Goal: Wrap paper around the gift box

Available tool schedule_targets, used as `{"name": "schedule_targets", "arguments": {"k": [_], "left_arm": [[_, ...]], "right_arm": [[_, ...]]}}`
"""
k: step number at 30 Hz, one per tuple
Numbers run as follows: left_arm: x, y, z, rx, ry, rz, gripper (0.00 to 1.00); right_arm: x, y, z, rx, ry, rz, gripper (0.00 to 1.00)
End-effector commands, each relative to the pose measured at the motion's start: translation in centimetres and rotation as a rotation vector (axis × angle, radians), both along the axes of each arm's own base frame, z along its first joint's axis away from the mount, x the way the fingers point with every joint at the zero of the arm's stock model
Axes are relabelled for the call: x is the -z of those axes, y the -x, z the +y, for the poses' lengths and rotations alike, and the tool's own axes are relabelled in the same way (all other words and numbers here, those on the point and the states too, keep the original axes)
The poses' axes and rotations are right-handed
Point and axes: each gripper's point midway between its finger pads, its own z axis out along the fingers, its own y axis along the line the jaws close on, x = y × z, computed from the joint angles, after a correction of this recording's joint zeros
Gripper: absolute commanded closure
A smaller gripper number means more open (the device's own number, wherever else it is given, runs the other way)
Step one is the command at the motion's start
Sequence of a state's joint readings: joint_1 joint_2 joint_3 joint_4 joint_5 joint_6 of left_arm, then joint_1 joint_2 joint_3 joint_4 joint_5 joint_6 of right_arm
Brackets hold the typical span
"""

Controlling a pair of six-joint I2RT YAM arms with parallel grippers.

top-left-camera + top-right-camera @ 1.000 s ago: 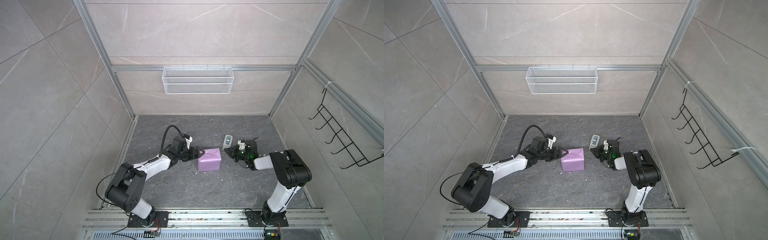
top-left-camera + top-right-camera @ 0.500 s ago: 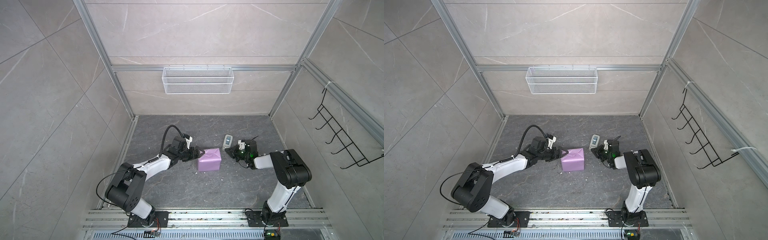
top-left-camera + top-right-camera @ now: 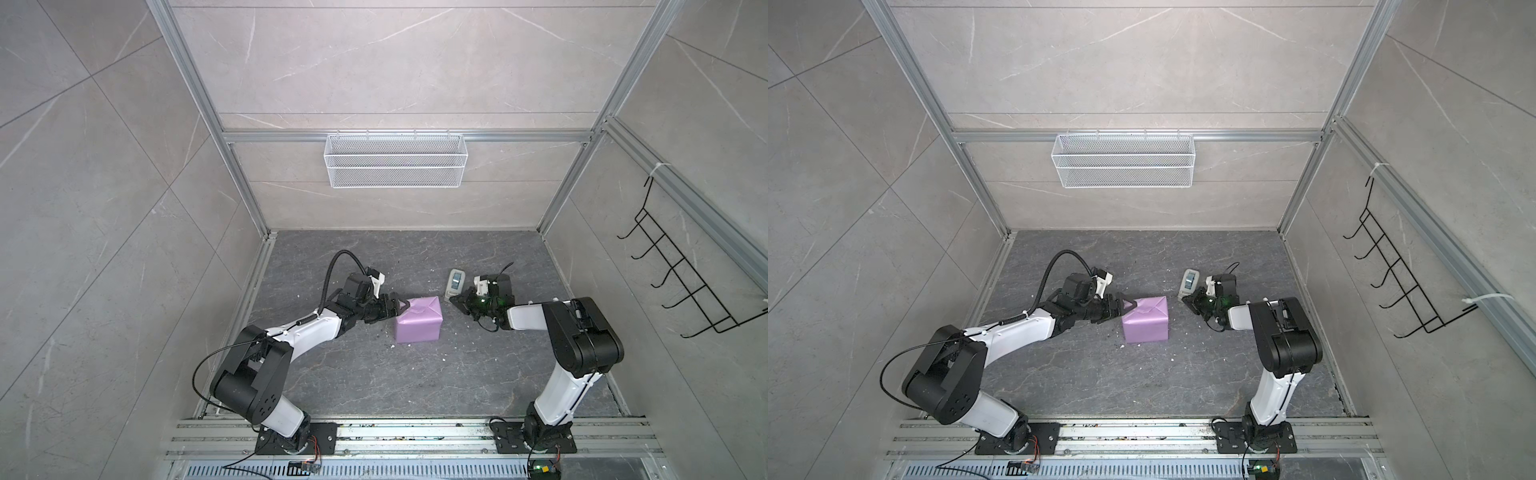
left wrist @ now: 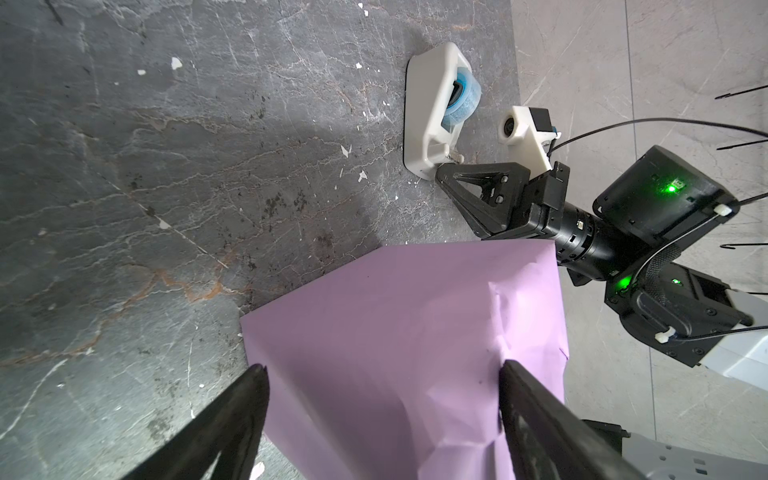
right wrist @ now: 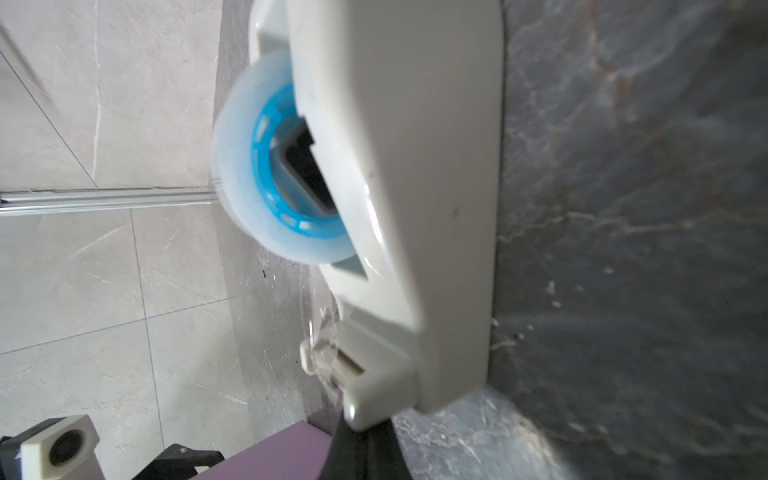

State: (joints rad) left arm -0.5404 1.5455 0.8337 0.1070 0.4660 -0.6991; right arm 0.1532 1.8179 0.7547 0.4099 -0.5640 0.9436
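lilac paper (image 4: 395,332) creased around gift box (image 3: 417,328), left jaws spread, right jaws clenched

Centre frame: the paper (image 3: 1145,322), lilac face out, encloses a box shape standing on the dark stone table (image 3: 1100,374). The left gripper (image 3: 1129,307) sits at its upper-left edge, jaws spread. The right gripper (image 3: 1191,300), jaws together, has its tip at the near end of a white tape dispenser (image 3: 1190,284), right of centre. A wire basket (image 3: 1123,166) hangs on the back wall.
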Motion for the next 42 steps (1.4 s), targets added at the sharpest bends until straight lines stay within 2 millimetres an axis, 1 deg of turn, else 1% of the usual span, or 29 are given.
{"name": "schedule_targets", "arguments": {"k": [1,8,15,19,22,24,27,30,31,32,33,35,36,38,40,42], "left_arm": [[2.8,1.3,0.7,0.022,-0.068,0.068,0.13],[2.9,1.4,0.7,0.024,-0.068,0.070,0.13],[2.9,1.3,0.6,0.025,-0.067,0.070,0.13],[3.1,1.4,0.7,0.024,-0.070,0.072,0.13],[3.2,1.3,0.6,0.026,-0.070,0.074,0.13],[3.3,1.3,0.6,0.025,-0.072,0.076,0.13],[3.5,1.3,0.6,0.028,-0.072,0.081,0.13],[3.6,1.4,0.5,0.032,-0.071,0.084,0.13],[3.5,1.4,0.5,0.032,-0.070,0.083,0.13],[3.6,1.5,0.5,0.032,-0.071,0.084,0.13],[3.6,1.5,0.6,0.032,-0.072,0.086,0.13],[3.6,1.5,0.5,0.033,-0.072,0.087,0.13],[3.6,1.5,0.6,0.033,-0.073,0.086,0.13],[3.6,1.5,0.6,0.030,-0.076,0.084,0.13],[3.5,1.5,0.6,0.030,-0.076,0.085,0.13],[3.6,1.6,0.7,0.030,-0.077,0.086,0.13]], "right_arm": [[4.6,2.2,-2.6,0.048,0.153,0.172,1.00],[4.8,2.5,-3.7,0.046,0.248,0.201,1.00],[4.8,2.3,-4.6,0.047,0.318,0.211,1.00],[4.3,2.1,-4.5,0.036,0.318,0.197,1.00],[3.6,2.2,-4.3,0.027,0.305,0.180,1.00],[2.4,2.4,-4.3,0.021,0.301,0.146,1.00],[-1.1,2.8,-4.2,0.004,0.294,0.037,1.00],[-5.9,3.4,-3.6,-0.032,0.268,-0.113,1.00],[-7.8,3.6,-3.1,-0.052,0.239,-0.171,1.00],[-9.7,3.9,-2.3,-0.078,0.206,-0.224,1.00],[-11.0,4.3,-1.8,-0.098,0.184,-0.258,1.00],[-13.7,5.2,-0.1,-0.152,0.154,-0.338,1.00],[-14.6,5.6,0.8,-0.178,0.144,-0.367,1.00],[-16.4,6.6,3.1,-0.245,0.125,-0.435,1.00],[-17.6,7.4,5.5,-0.311,0.121,-0.485,1.00],[-18.2,8.0,7.6,-0.372,0.125,-0.525,1.00]]}}
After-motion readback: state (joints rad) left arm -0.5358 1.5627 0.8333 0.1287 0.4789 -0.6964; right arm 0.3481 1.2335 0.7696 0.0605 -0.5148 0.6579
